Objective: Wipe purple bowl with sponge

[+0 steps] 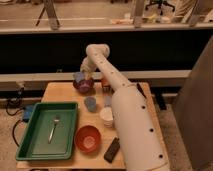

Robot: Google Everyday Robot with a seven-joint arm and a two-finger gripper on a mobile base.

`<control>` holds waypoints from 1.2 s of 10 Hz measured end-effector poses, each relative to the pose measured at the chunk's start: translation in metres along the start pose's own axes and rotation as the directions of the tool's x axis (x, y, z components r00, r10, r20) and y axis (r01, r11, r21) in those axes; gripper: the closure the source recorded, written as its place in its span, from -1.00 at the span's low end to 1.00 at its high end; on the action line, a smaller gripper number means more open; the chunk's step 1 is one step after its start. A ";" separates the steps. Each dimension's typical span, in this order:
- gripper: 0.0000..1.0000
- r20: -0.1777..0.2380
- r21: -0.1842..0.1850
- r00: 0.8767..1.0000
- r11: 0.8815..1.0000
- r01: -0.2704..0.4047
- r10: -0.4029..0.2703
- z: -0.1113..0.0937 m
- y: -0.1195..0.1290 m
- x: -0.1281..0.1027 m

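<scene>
Camera view: gripper (pixel 84 75) sits at the far edge of the counter (pixel 60 92), directly over the purple bowl (pixel 84 86), near the middle of that edge. A pale blue-grey patch at the tip looks like the sponge (pixel 79 76), at or just above the bowl's rim; the claw is shut, but whether it is pinching it, I cannot tell. White arm (pixel 125 115) runs from the near right corner diagonally up to the bowl.

Outward from the bowl: small blue cup (pixel 90 103) just nearer, mid-counter; white cup (pixel 106 116) beside the arm; orange-red bowl (pixel 88 138) toward the near edge; dark flat object (pixel 112 149) at the near edge. Green tray (pixel 35 142) fills the near left corner, utensil (pixel 53 128) lying in it.

Risks, as judged:
- Bowl is light and close to the far edge; sideways wiping force could slide it off or tip it.
- Too little downward pressure: sponge skims, no wipe.
- Forearm passes close by the cups; a wide sweep could knock them.
</scene>
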 end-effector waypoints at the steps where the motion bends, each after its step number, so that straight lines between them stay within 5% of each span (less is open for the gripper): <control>1: 1.00 0.006 0.003 1.000 1.000 0.010 -0.010 0.003 0.002 0.002; 4: 1.00 -0.009 0.046 0.996 0.995 0.094 -0.093 0.007 0.009 0.003; 7: 1.00 -0.057 0.193 0.986 0.967 0.166 -0.158 0.004 0.014 0.012; 8: 1.00 -0.064 0.216 0.985 0.961 0.171 -0.161 0.003 0.015 0.018; 12: 1.00 -0.081 0.193 0.981 0.963 0.187 -0.175 0.015 0.005 0.023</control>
